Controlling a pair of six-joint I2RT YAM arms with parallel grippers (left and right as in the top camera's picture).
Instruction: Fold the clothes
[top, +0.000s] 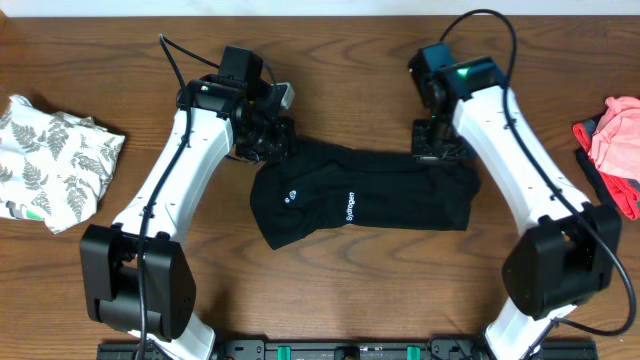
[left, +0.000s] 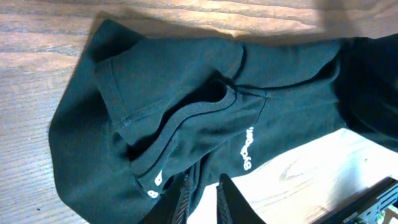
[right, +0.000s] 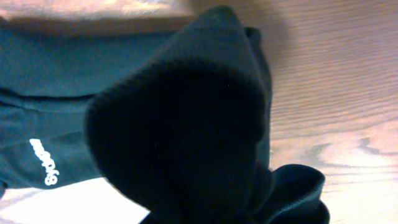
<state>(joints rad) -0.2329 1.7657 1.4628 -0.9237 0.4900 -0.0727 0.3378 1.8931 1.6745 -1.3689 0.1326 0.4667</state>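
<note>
**Item:** black garment, centre of the overhead frame on the wooden table. Long axis runs left to right, white logo facing up.

**Left gripper**: at the garment's upper-left end. Its wrist view shows the fingers nearly together with nothing pinched between them.

**Right gripper**: at the upper-right end. Jaw state cannot be told, because bulging black cloth fills its wrist view and hides the fingers.

**Reach:** each arm is nearest its own end.

**Overhead only:** the garment's full outline, plus the fern-print piece at far left and the pink piece at far right, both well apart from it.
</note>
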